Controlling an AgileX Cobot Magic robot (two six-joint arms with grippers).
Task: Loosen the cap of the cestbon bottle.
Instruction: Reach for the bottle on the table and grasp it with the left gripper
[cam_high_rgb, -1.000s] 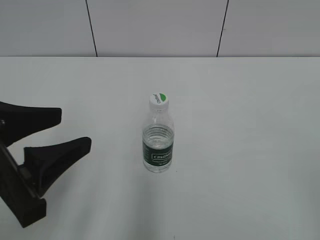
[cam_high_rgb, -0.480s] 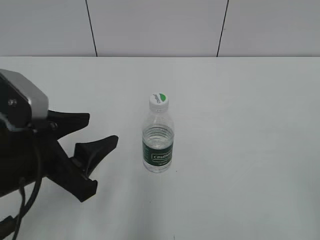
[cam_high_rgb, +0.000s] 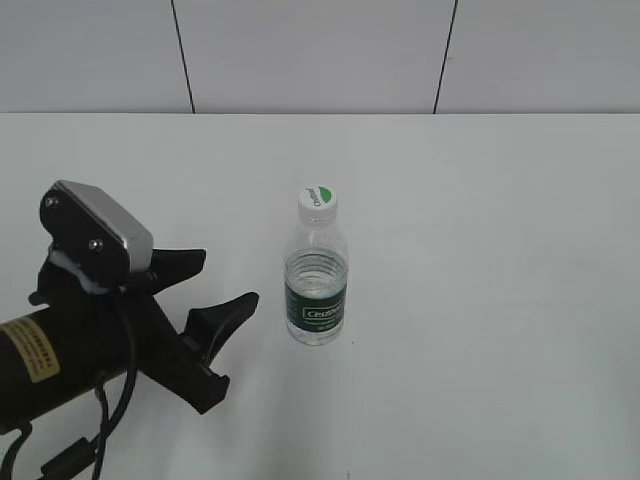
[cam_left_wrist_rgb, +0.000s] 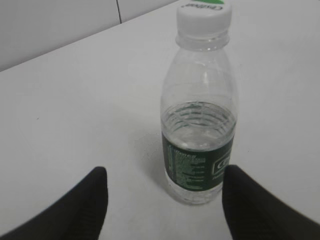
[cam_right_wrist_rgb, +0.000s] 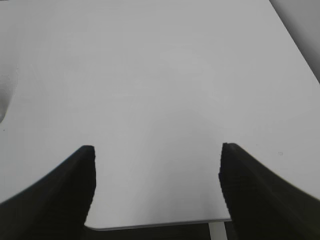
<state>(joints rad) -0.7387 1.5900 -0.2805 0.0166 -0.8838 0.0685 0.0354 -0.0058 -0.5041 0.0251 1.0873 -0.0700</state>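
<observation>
White tabletop (cam_high_rgb: 480, 300) fills your outside view, with a pale panelled wall (cam_high_rgb: 310, 55) behind it, split by two thin dark seams. Near the middle of the table you see the bottle (cam_high_rgb: 317, 285) standing upright, clear plastic with water reaching up to its ribbed shoulder and a dark green label band around the lower body; the cap (cam_high_rgb: 317, 200), white with a green crescent on top, sits on its neck. To your left, the left gripper (cam_high_rgb: 218, 283) reaches in from the lower left corner at a slant, its two black fingers (cam_high_rgb: 225, 315) spread apart and pointing toward the bottle, near it but not touching. A grey camera box (cam_high_rgb: 100, 230) sits on the wrist above them. In your left wrist view the bottle (cam_left_wrist_rgb: 200, 135) stands right of centre, just beyond the two dark fingertips (cam_left_wrist_rgb: 92, 200), and lies closer to the right-hand one; the jaws are released, with bare table between them. The cap (cam_left_wrist_rgb: 204, 15) shows at the top edge. In your right wrist view the right gripper (cam_right_wrist_rgb: 156, 150) hangs over bare table (cam_right_wrist_rgb: 150, 75) close to the table's edge, both dark fingers (cam_right_wrist_rgb: 70, 185) wide apart and gripping nothing.
</observation>
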